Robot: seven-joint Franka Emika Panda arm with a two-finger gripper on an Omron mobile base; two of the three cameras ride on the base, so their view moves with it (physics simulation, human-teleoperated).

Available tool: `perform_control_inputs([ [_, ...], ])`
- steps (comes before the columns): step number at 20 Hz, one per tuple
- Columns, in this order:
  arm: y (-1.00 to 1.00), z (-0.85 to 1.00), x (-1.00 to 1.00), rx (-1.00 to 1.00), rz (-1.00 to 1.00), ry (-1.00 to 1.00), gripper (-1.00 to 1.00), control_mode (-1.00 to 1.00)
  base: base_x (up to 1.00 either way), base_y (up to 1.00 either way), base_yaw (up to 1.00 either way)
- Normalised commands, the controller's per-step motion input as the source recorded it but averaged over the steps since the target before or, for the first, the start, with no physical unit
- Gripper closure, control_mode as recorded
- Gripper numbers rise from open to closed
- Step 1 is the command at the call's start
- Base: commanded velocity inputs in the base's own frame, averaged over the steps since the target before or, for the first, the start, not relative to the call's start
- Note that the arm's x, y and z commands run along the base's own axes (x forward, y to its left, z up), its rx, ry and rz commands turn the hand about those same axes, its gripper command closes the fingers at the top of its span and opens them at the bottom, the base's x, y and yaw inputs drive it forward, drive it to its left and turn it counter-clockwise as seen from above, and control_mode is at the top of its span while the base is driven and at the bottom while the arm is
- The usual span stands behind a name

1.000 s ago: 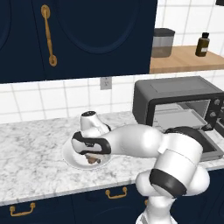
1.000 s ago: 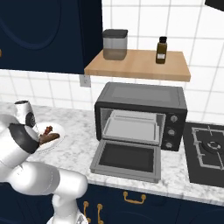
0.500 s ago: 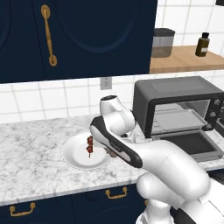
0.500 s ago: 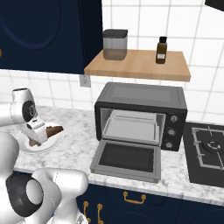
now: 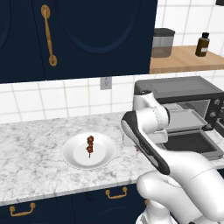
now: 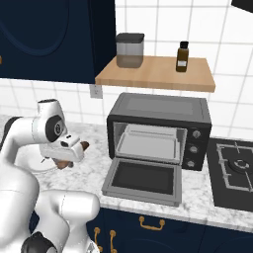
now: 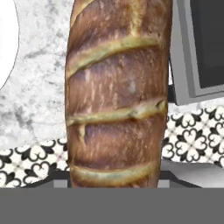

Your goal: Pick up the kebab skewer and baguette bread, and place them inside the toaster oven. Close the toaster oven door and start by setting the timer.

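My gripper (image 6: 69,154) is shut on the baguette bread (image 7: 116,94), a golden-brown scored loaf held above the marble counter between the white plate and the oven. The bread's brown ends (image 6: 84,146) stick out on either side of the hand. The kebab skewer (image 5: 89,145), dark red and brown chunks on a short stick, lies on the white plate (image 5: 72,153) to the left of the arm. To the right stands the dark toaster oven (image 6: 158,111) with its toaster oven door (image 6: 143,179) dropped flat open. The door's edge (image 7: 197,52) shows beside the loaf.
A metal tray (image 6: 148,143) sits inside the oven cavity, with knobs (image 6: 196,148) on the oven's right side. A wooden shelf (image 6: 155,73) above carries a canister and a brown bottle. A stove top (image 6: 234,173) lies right of the oven. Dark cabinets hang overhead.
The arm has swung right from above the plate toward the oven, carrying the baguette bread. The kebab skewer stays on the plate.
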Motion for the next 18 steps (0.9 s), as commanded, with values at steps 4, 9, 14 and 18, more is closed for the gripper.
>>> perform_control_inputs([
  [4, -1.0, 0.14, -0.06, 0.03, 0.2, 0.0, 1.0, -1.0, 0.0, 0.0, 0.0],
  [9, -0.97, 0.12, 0.0, 0.17, -0.04, 0.0, 1.0, -1.0, 0.0, 0.0, 0.0],
  [14, -0.91, 0.37, 0.15, 0.2, -0.08, -0.01, 1.0, -1.0, 0.0, 0.0, 0.0],
  [18, -0.35, 0.27, 0.35, 0.11, 0.08, -0.01, 1.0, -1.0, 0.0, 0.0, 0.0],
])
